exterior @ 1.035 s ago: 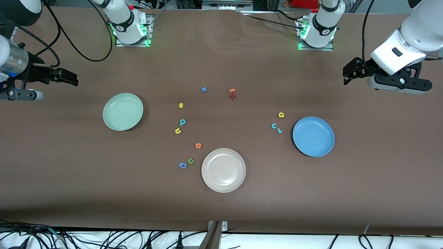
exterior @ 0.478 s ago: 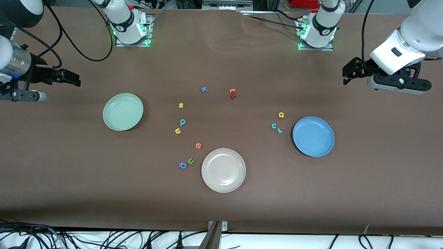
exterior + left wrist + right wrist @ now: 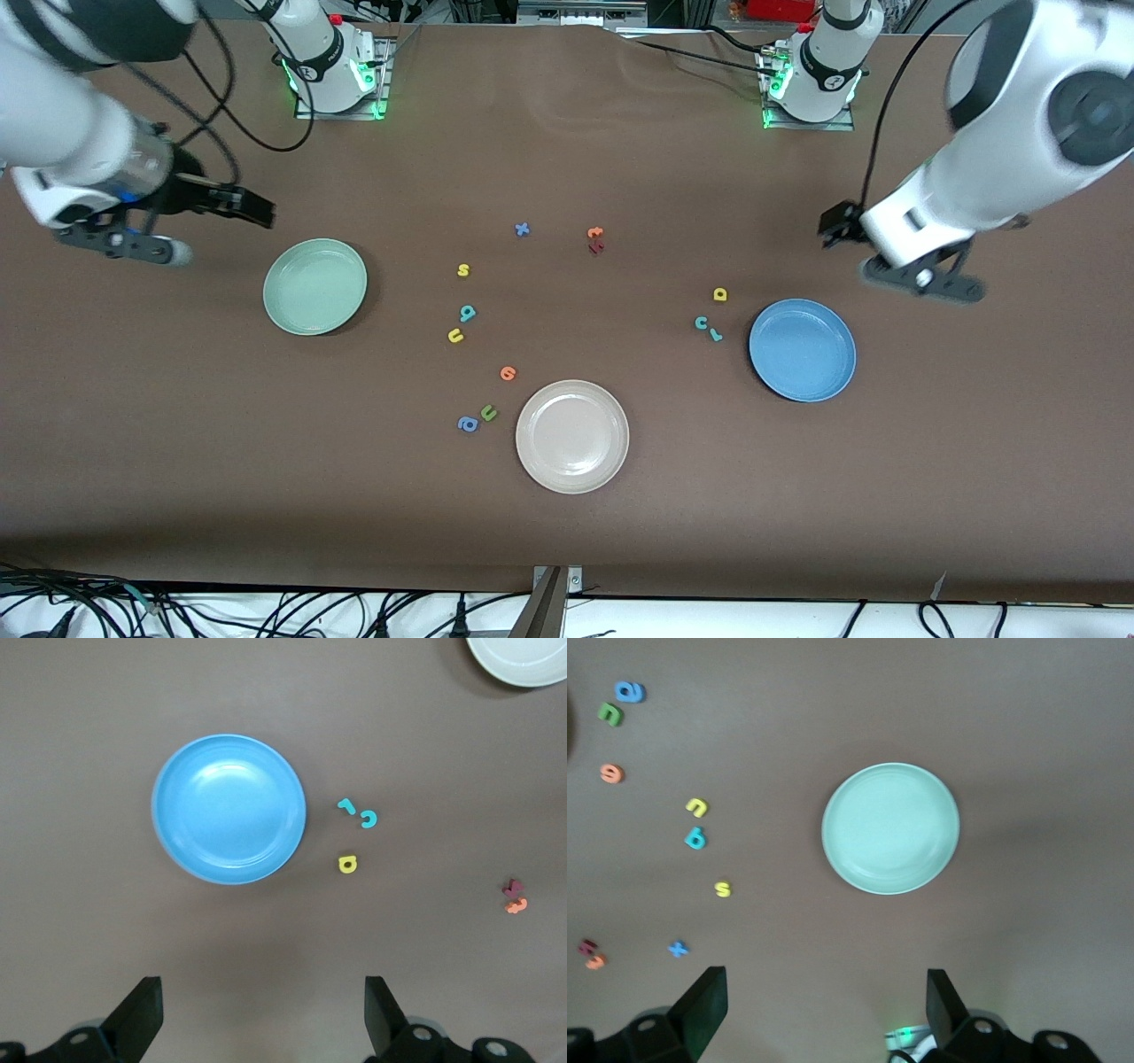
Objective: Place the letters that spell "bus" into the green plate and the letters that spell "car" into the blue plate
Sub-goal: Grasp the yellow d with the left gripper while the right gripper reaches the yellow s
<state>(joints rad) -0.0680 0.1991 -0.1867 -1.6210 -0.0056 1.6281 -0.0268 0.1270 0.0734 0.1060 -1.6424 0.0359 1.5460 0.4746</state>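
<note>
three plates sit on the brown table (image 3: pixel 177 425): one green plate (image 3: pixel 314 286) toward the right arm's end, one blue plate (image 3: pixel 802 349) toward the left arm's end, and one beige plate (image 3: pixel 572 436) between them, nearest the front camera. all three hold nothing.

twelve small foam letters lie on the table. the three for "bus" form a loose column beside the green plate, toward the middle: the yellow s (image 3: pixel 462 270) farthest from the camera, the teal b (image 3: pixel 467 313) next, the yellow u (image 3: pixel 455 335) just nearer. the three for "car" lie close beside the blue plate: the yellow a (image 3: pixel 720 294), then the teal c (image 3: pixel 701 323) with the teal r (image 3: pixel 716 336) just beside it.

six other letters: a blue x (image 3: pixel 522 229), an orange t (image 3: pixel 594 233) touching a dark red letter (image 3: pixel 596 247), an orange round letter (image 3: pixel 508 373), and a green u (image 3: pixel 488 412) just beside a blue a (image 3: pixel 467 424) near the beige plate.

the left gripper (image 3: pixel 837 228) hangs in the air over bare table near the blue plate, fingers spread wide and holding nothing. the right gripper (image 3: pixel 252 208) hangs over bare table near the green plate, fingers likewise spread wide and holding nothing.
</note>
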